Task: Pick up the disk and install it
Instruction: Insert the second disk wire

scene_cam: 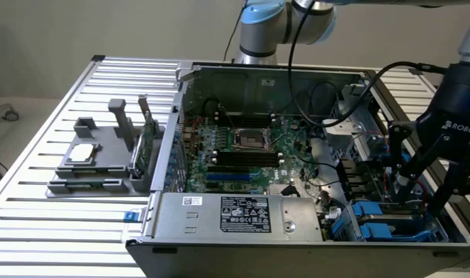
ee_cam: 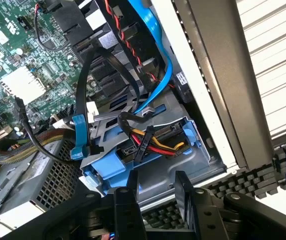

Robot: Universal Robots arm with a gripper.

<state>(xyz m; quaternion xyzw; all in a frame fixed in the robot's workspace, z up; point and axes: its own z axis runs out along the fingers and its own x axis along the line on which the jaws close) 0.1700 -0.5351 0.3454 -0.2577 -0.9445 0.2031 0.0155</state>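
The disk point(ee_cam: 183, 160), clipped in its bright blue carrier point(ee_cam: 105, 167), lies in the drive bay at the front corner of the open computer case point(scene_cam: 243, 231), on the exterior view's right. Black, red and yellow cables point(ee_cam: 148, 145) run to its end. My gripper point(ee_cam: 157, 197) hangs just above that bay with its two black fingers point(ee_cam: 128, 202) apart and nothing between them. In the exterior view the gripper point(scene_cam: 422, 197) reaches down over the blue carrier point(scene_cam: 378, 223) inside the case.
Beside the bay run a blue data cable point(ee_cam: 153, 55) and black wire bundles. The motherboard point(scene_cam: 243, 150) and the silver power supply point(scene_cam: 243, 214) take up the rest of the case. On the exterior view's left, a grey fixture point(scene_cam: 96, 162) holds a silver chip and a green card.
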